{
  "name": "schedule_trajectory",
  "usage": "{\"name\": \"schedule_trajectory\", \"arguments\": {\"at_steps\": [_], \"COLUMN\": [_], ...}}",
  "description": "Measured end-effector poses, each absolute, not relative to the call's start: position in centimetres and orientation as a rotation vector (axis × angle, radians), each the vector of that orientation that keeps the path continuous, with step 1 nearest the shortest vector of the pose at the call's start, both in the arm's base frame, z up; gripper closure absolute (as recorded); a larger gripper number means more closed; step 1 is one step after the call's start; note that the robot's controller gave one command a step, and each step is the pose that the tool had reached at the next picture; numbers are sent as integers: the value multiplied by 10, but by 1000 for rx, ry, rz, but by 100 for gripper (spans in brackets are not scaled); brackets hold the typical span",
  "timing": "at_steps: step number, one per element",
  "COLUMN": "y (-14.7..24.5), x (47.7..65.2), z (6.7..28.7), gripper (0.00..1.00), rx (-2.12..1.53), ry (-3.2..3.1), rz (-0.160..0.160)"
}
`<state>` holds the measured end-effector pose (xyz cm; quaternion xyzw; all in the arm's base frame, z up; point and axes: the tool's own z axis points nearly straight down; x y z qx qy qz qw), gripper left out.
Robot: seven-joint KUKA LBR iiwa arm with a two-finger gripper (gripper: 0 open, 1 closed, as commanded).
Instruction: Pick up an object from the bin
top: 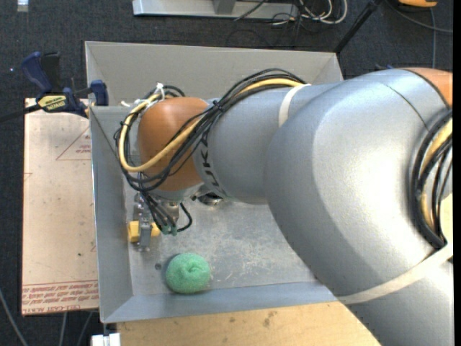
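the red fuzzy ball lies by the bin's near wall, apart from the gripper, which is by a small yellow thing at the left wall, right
The colour is wrong: the round fuzzy ball is green, not red. The camera view shows it by the near wall of the grey metal bin, apart from the gripper, which is by a small yellow thing at the left wall.

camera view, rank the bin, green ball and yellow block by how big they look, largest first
1. bin
2. green ball
3. yellow block, clearly the smallest, though the end effector covers part of it, so its full size is unsure
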<state>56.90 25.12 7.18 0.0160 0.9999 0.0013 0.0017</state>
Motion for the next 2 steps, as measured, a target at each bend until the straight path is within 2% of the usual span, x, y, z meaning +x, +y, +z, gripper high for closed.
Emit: {"name": "schedule_trajectory", "arguments": {"at_steps": [1, 2], "y": [251, 250], "x": [568, 566], "z": [75, 95], "gripper": [100, 100], "rx": [50, 51], "ry": [3141, 3149], "rz": [2, -4]}}
